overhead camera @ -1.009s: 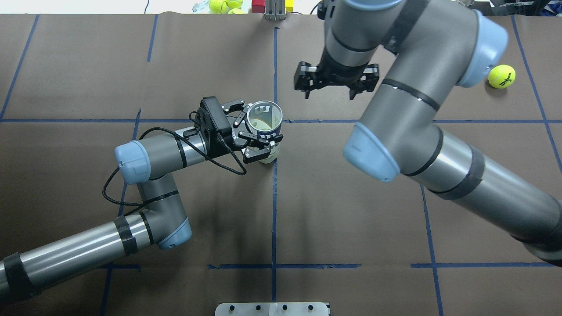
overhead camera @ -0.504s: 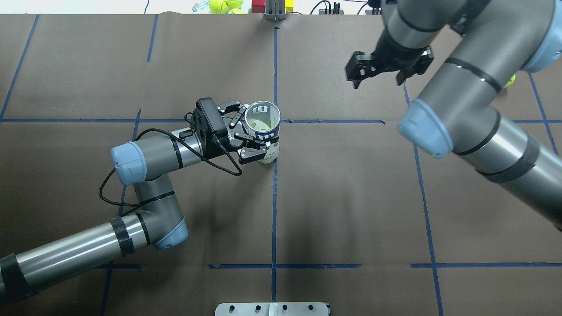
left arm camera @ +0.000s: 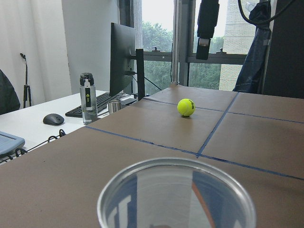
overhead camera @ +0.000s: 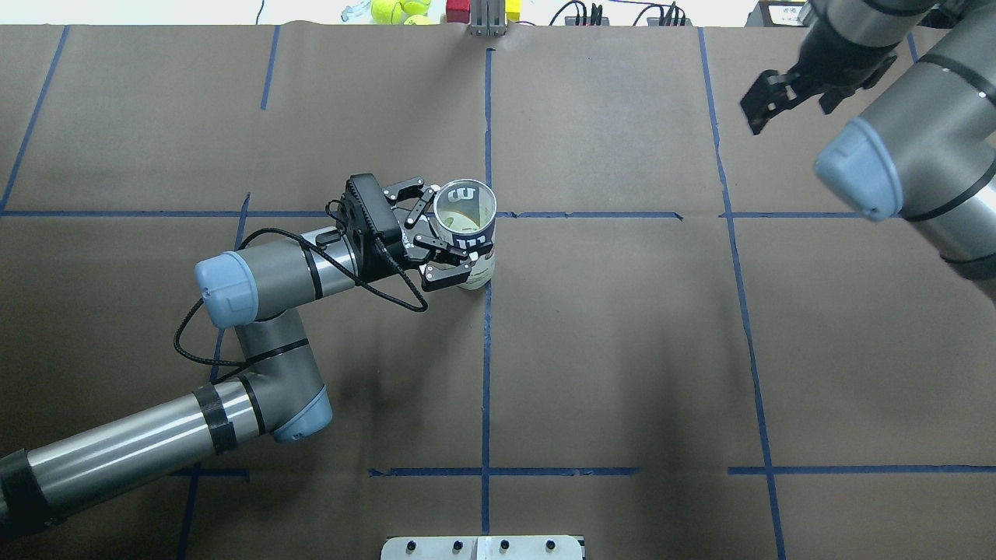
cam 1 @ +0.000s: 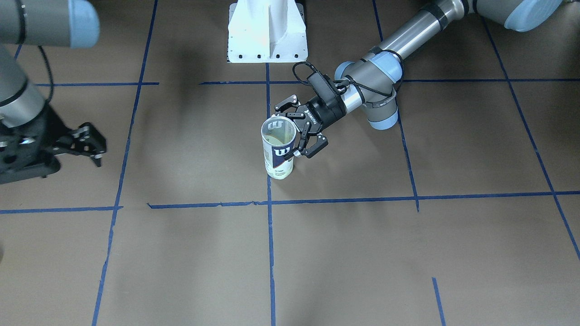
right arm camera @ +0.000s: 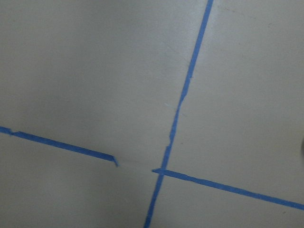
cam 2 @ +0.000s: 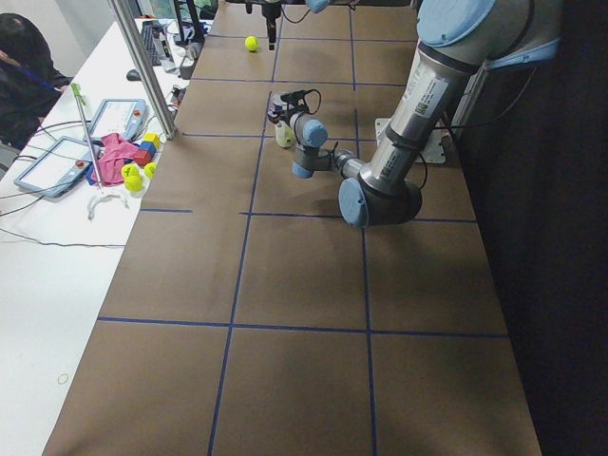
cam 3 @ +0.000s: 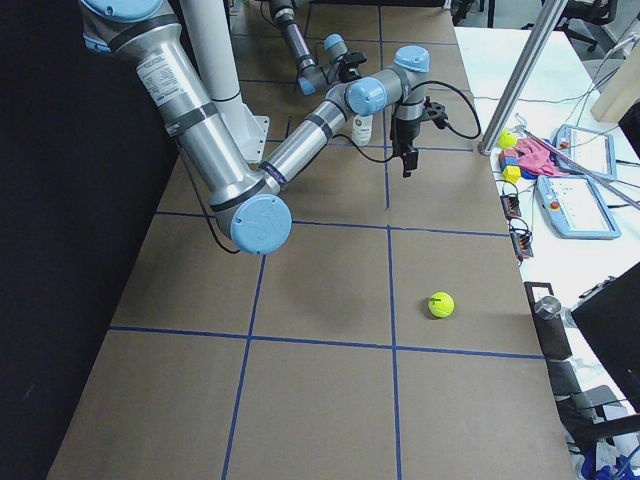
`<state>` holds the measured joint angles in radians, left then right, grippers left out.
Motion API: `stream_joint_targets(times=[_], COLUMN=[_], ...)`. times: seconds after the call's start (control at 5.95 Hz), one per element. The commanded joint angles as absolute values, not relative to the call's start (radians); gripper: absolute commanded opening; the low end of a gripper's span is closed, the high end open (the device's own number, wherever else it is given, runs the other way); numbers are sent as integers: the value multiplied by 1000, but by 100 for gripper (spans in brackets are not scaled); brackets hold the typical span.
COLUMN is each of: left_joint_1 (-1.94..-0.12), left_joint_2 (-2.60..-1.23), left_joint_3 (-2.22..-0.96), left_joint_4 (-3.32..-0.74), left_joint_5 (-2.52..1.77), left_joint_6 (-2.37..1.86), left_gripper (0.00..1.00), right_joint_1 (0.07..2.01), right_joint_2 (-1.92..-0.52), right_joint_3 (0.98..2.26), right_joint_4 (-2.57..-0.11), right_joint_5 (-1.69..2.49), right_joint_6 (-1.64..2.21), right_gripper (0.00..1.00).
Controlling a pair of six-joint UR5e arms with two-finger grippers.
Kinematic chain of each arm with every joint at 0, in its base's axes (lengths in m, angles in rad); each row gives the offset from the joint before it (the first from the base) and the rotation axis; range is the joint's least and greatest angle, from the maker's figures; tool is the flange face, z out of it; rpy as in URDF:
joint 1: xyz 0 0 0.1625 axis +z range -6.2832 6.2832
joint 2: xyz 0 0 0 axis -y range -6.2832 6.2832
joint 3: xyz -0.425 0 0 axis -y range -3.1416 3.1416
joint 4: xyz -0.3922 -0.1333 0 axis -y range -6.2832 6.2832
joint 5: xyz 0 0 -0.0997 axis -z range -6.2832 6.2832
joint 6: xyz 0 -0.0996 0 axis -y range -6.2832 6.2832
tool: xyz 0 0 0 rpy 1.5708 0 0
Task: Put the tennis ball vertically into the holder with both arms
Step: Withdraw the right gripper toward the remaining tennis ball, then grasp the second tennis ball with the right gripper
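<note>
The holder [overhead camera: 467, 233] is a clear can with a white and navy label. It stands upright and open-topped near the table's middle, also shown in the front view [cam 1: 278, 156]. My left gripper [overhead camera: 436, 233] straddles its side and is shut on it; the can's rim [left arm camera: 175, 194] fills the bottom of the left wrist view. The tennis ball [cam 3: 441, 304] lies on the table far to my right, also shown in the left wrist view [left arm camera: 186, 107]; in the overhead view my right arm hides it. My right gripper [overhead camera: 790, 101] is open and empty, high over the far right.
The white pedestal base [cam 1: 267, 31] stands at the robot's edge. Spare tennis balls and coloured blocks [overhead camera: 401, 9] lie beyond the far edge. A side table with tablets [cam 3: 575, 190] runs along the far side. Blue tape lines grid the brown mat.
My right arm has swung from beside the can to the far right and now covers the ball in the overhead view. My left gripper and the can shifted slightly left.
</note>
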<state>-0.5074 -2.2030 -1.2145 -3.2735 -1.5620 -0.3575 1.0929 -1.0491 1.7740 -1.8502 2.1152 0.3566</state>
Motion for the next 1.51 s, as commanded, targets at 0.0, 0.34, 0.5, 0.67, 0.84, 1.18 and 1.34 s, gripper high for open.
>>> stream_joint_targets(times=[0.0, 0.34, 0.5, 0.67, 0.84, 1.18, 1.34], left_joint_1=[-506, -505, -503, -503, -503, -502, -502], left_joint_2=[-2203, -2203, -2203, -2203, -2203, -2203, -2203], left_joint_3=[-1215, -1215, -1215, -1215, -1215, -1215, -1215], left_joint_4=[-3274, -3272, -3272, -3272, -3272, -3272, -3273], left_joint_5=[-1562, -1562, -1562, -1562, -1562, -1562, -1562], left_joint_6=[-359, -359, -359, -359, -359, -359, -360], left_gripper=[93, 93, 93, 93, 93, 93, 93], right_joint_1=[1149, 1173, 1224, 1253, 1255, 1255, 1249], right_joint_2=[-1109, -1112, -1118, -1121, -1130, -1132, -1134], right_joint_3=[1568, 1345, 1277, 1228, 1220, 1071, 1056], right_joint_4=[-1568, -1331, -1316, -1315, -1293, -1093, -1088], right_joint_5=[2141, 2140, 2140, 2141, 2140, 2135, 2126], right_joint_6=[261, 174, 52, -22, -34, -35, -37], right_gripper=[100, 100, 100, 100, 100, 100, 100])
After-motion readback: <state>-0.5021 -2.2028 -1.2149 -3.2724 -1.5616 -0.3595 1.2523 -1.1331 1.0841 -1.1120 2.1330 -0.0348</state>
